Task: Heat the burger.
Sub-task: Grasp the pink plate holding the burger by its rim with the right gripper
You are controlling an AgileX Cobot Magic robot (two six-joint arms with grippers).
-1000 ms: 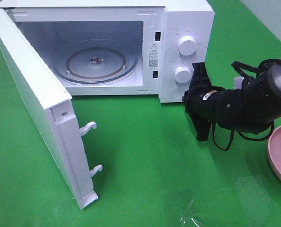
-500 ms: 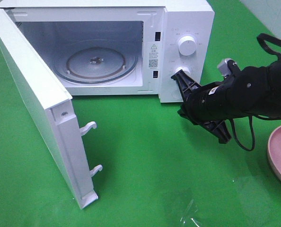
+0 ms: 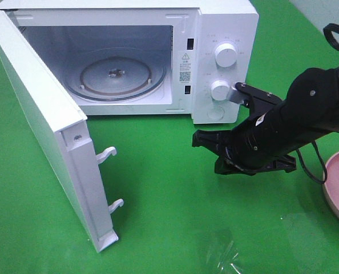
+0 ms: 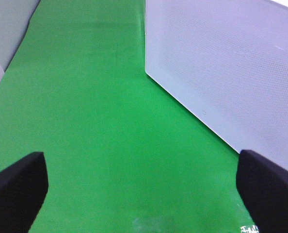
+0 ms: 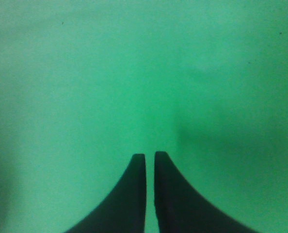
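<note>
**Oven open and waiting, burger nowhere in view**

The microwave (image 3: 226, 23) sits at the upper left of the high view with its door (image 3: 38, 114) swung wide toward the lower left. The glass turntable (image 3: 115, 74) inside is bare. Judging from this, the opening step is done and fetching the burger is the step in hand.

The burger shows in none of the views, so I cannot tell where it lies. Only a sliver of a pink plate (image 3: 336, 182) shows at the right edge, and nothing rests on that part.

The right claw (image 5: 150, 155) hangs low over the green counter (image 3: 175, 217) in the middle right of the high view, pointing left. Its two fingers are pressed almost together with only a thin slit between them, and they grip nothing.

The left claw (image 4: 144, 194) is out of the high view. Its wrist camera shows the fingers spread wide apart over bare counter, beside a white perforated panel of the microwave.

The next move probably calls for the right arm to turn toward the right edge and spread its fingers. It would then have to close around the burger gently, as a hard squeeze could shift the layers.

The two knobs (image 3: 225, 55) are close behind the arm and could be bumped. The open door and its latch hooks (image 3: 108, 153) narrow the approach from the left. A scrap of what looks like clear film (image 3: 226, 257) lies near the bottom edge.
</note>
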